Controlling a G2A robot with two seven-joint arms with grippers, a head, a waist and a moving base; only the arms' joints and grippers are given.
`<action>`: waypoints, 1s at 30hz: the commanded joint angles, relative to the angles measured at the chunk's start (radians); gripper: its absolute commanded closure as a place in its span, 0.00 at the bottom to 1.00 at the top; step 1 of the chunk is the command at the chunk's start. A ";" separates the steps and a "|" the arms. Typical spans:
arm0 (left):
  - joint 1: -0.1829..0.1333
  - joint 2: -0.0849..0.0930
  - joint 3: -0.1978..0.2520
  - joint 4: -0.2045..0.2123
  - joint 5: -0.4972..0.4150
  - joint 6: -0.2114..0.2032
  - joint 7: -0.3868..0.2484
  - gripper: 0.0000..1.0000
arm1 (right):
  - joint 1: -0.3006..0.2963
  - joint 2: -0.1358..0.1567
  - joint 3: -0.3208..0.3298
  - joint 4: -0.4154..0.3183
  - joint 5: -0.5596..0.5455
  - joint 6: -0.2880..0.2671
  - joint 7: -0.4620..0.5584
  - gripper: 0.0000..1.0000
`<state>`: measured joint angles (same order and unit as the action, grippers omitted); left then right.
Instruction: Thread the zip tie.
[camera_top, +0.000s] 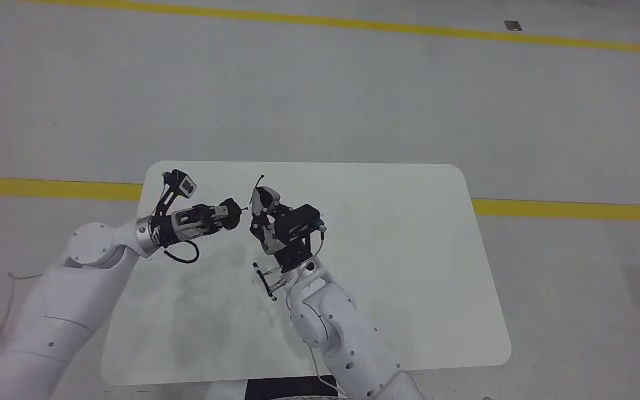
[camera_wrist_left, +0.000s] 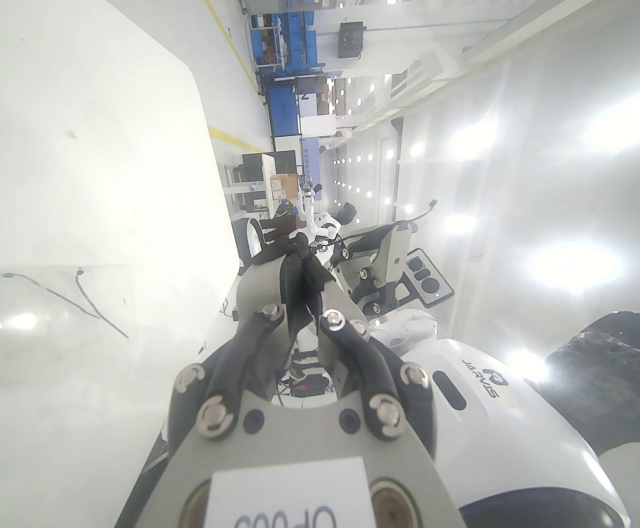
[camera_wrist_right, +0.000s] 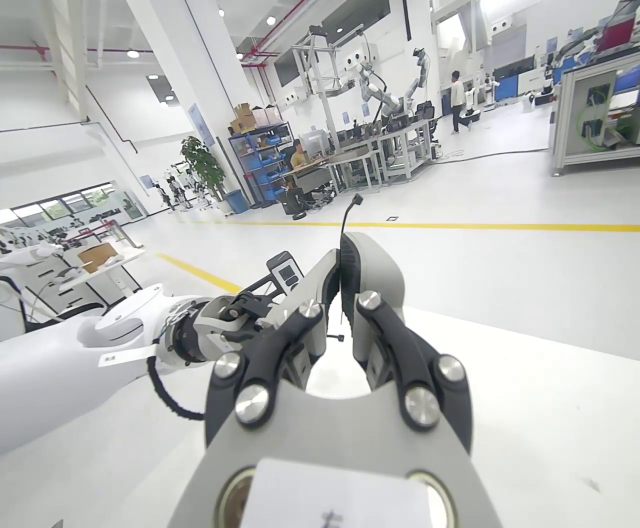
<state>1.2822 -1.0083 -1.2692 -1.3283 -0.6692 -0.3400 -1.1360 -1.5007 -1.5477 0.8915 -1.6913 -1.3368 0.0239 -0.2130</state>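
Observation:
A thin black zip tie is pinched between the pads of my right gripper, which is shut on it. Its head end sticks out past the fingertips and its tail hangs loose between the fingers. From above, the right gripper is raised over the white table with the zip tie pointing to the far side. My left gripper sits close beside it, fingertips toward it. In the left wrist view the left gripper has its black pads pressed together; I cannot tell if anything is between them.
Two spare black zip ties lie on the table, and the same ties lie flat in the left wrist view. The table's right half is bare. The left gripper lies close beside the right gripper.

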 joint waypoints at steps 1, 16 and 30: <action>0.002 -0.001 0.003 -0.004 0.002 0.003 0.012 1.00 | 0.000 0.000 0.000 0.000 0.000 0.000 0.000 1.00; 0.033 -0.022 0.030 -0.067 0.026 0.000 0.171 1.00 | 0.000 0.000 0.000 0.000 0.000 0.000 0.000 1.00; 0.033 -0.022 0.030 -0.067 0.026 0.000 0.171 1.00 | 0.028 0.006 0.010 0.028 -0.081 0.014 -0.005 1.00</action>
<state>1.3154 -1.0306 -1.2393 -1.3952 -0.6428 -0.3400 -0.9645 -1.4750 -1.5417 0.9022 -1.6659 -1.4166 0.0377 -0.2184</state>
